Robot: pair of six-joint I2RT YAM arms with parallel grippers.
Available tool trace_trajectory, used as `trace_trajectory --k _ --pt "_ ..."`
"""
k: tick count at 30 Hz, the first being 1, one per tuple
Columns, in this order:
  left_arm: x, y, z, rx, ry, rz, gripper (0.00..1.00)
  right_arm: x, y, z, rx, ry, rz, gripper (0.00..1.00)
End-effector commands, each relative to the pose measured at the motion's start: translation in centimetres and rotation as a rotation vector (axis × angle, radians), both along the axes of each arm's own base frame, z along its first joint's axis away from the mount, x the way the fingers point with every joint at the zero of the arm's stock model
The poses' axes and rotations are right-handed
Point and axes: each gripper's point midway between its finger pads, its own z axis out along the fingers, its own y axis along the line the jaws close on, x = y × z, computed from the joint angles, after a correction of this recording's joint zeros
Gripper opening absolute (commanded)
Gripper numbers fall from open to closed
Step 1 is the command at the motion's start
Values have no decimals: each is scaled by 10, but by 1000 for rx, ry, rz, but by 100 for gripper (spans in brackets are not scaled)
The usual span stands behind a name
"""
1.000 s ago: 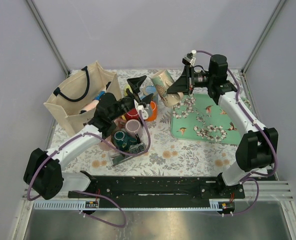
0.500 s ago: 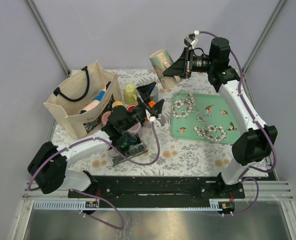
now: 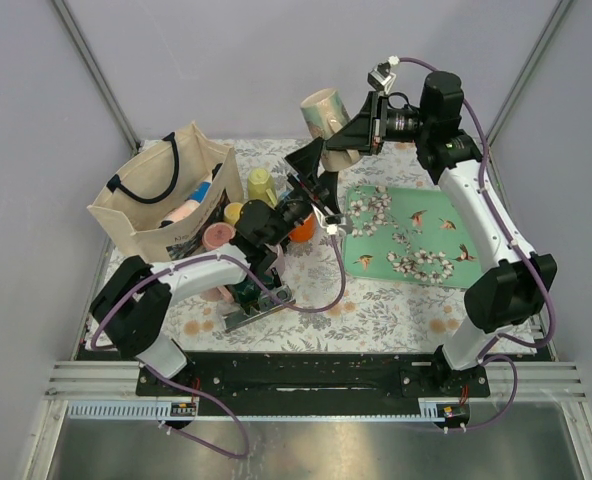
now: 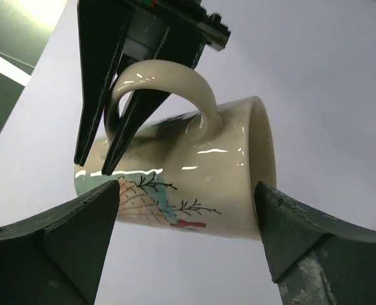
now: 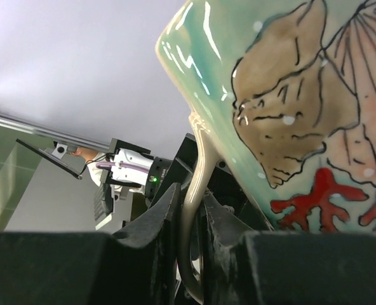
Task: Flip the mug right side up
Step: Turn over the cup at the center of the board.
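Cream mug (image 3: 322, 110), tilted, hangs by its handle (image 4: 169, 79) in the clamped right gripper (image 3: 348, 143); left gripper (image 3: 316, 172) flanks it, jaws spread wide.

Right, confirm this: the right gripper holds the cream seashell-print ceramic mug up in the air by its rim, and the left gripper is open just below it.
No. The right gripper grips the cream seashell-print ceramic mug by its handle, not its rim; the left wrist view shows this. The mug is up in the air, and the left gripper is open just below it.
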Motion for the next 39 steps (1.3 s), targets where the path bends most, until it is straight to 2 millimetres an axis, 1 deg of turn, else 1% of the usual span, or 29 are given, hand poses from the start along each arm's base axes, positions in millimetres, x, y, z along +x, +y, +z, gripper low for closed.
trace_trajectory --k 1,3,4,5,7,10,11,12,14,16,18,21,23,25,27,28,30,32,33,36,39 --pt "-9 60 104 -225 -303 202 86 -30 -13 40 36 -166 33 0" --pt "-10 69 114 -247 -333 236 81 -20 -17 34 25 -144 4 0" --pt "-12 74 120 -258 -349 245 79 -16 -19 34 22 -147 -8 0" --pt "-9 82 123 -277 -344 278 79 -11 -22 34 19 -148 -23 0" --pt "-13 90 133 -300 -352 293 77 -5 -25 36 15 -155 -37 0" --pt "-15 96 140 -317 -349 298 74 1 -30 36 5 -162 -52 0" --pt "-17 97 143 -320 -351 293 71 3 -31 34 1 -155 -53 0" --pt "-20 97 144 -324 -352 281 65 4 -31 31 -2 -149 -56 0" --pt "-23 94 142 -312 -351 254 54 8 -31 23 -12 -125 -68 0" --pt "-25 93 139 -314 -331 227 45 13 -33 14 -24 -101 -89 0" --pt "-31 88 138 -307 -323 173 39 16 -34 8 -28 -80 -101 0" --pt "-31 87 138 -303 -269 140 30 19 -34 -1 -35 -46 -112 0" --pt "-33 88 138 -300 -266 136 20 19 -35 -5 -37 -20 -112 2" --pt "-35 89 137 -297 -275 139 8 20 -35 -10 -38 10 -115 6" --pt "-36 91 136 -298 -271 144 0 20 -35 -15 -39 37 -117 9" --pt "-36 90 132 -295 -258 140 0 19 -35 -18 -40 52 -115 12" --pt "-37 89 127 -285 -237 132 0 20 -34 -24 -42 73 -116 14" --pt "-38 88 121 -279 -213 122 0 19 -34 -27 -44 88 -114 20" --pt "-38 86 117 -274 -200 114 0 20 -34 -31 -47 100 -114 24" --pt "-37 80 105 -255 -115 76 0 19 -35 -38 -51 121 -115 44" --pt "-30 74 83 -230 91 31 0 15 -37 -47 -58 138 -108 66"
